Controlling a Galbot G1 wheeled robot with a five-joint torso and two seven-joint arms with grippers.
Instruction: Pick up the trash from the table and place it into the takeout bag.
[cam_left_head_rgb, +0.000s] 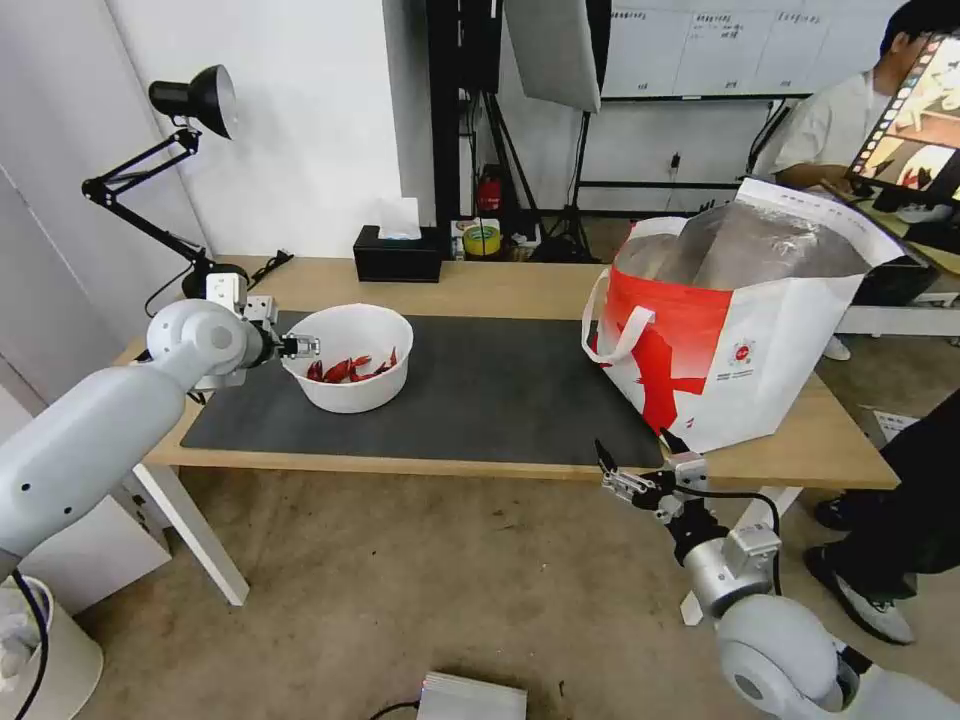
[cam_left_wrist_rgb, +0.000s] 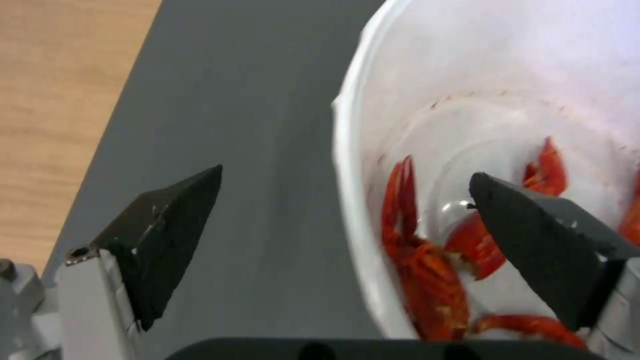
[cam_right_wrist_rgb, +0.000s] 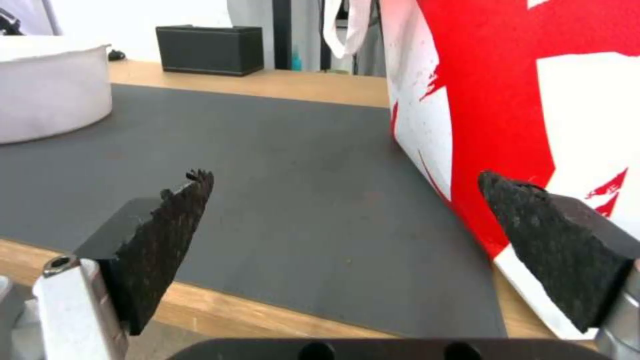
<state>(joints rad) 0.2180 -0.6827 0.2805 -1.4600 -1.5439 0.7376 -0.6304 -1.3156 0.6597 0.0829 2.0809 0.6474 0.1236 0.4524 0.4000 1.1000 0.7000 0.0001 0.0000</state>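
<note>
1. On the left of the surface (cam_left_head_rgb: 480, 290) my left fingers (cam_left_wrist_rgb: 167, 235) spread wide, straddling the bowl (cam_left_head_rgb: 350, 372) rim.
2. Thin plastic, I judge: light, flexible, loose shells; pinch the wall gently.
3. Right fingers (cam_right_wrist_rgb: 173, 225) wide, idle near the bag (cam_left_head_rgb: 735, 320).

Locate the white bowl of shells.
The bowl sits on the left end of the dark mat, the left tool open astride its rim.
</note>
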